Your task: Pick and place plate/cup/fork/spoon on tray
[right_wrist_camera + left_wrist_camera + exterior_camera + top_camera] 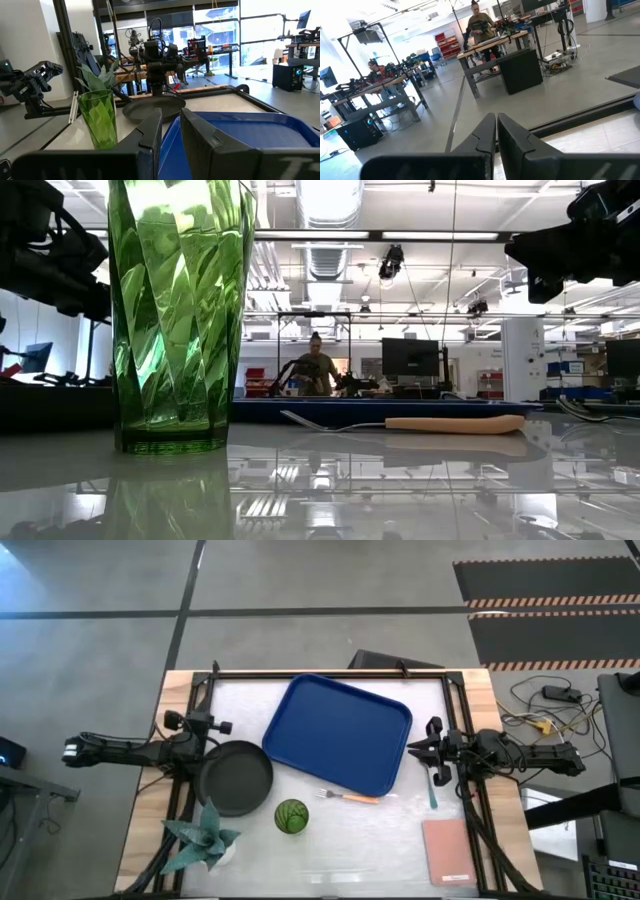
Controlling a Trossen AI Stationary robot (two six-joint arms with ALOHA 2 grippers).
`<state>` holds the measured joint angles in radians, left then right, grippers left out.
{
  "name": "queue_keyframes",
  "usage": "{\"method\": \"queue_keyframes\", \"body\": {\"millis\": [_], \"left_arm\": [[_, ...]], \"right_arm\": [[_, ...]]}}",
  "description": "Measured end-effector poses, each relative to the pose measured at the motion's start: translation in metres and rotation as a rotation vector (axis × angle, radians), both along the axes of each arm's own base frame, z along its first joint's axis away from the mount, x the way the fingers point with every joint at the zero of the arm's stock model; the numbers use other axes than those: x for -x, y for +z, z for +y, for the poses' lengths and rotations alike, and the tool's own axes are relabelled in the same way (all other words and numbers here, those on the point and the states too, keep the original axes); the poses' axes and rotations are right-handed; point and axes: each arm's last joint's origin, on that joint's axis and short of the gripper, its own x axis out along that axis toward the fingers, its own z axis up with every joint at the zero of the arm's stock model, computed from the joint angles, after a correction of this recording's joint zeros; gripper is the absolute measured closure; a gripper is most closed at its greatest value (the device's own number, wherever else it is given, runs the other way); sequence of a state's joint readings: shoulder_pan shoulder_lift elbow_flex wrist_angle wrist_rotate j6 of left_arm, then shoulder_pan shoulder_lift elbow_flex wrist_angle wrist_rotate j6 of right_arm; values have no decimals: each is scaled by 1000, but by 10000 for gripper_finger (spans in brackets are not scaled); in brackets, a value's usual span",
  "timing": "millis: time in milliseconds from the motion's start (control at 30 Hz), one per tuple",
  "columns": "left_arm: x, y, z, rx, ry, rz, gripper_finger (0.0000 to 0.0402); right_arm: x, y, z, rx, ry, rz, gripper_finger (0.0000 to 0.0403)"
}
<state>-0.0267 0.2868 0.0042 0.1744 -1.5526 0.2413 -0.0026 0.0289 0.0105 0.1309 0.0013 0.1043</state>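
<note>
At table centre sits one blue tray (340,732), bare. Off it lie one dark plate (236,777) at eight o'clock, one green cup (291,816) at seven, one orange-handled fork (349,797) at six and one teal spoon (433,787) at four. Two grippers wait, left gripper (222,726) at nine, right gripper (418,747) at three, both fingers nearly closed, empty.
</note>
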Motion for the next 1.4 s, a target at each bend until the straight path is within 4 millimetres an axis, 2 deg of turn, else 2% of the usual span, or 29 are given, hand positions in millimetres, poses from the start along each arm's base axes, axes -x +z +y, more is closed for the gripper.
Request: {"method": "queue_keyframes", "body": {"millis": [1033, 1100, 1233, 1400], "left_arm": [[0, 0, 0, 0, 0, 0, 402], [0, 0, 0, 0, 0, 0, 402], [0, 0, 0, 0, 0, 0, 402], [0, 0, 0, 0, 0, 0, 402]], "right_arm": [[0, 0, 0, -2, 0, 0, 342], [0, 0, 0, -72, 10, -1, 342], [0, 0, 0, -377, 43, -3, 342], [0, 0, 0, -408, 41, -5, 342]]}}
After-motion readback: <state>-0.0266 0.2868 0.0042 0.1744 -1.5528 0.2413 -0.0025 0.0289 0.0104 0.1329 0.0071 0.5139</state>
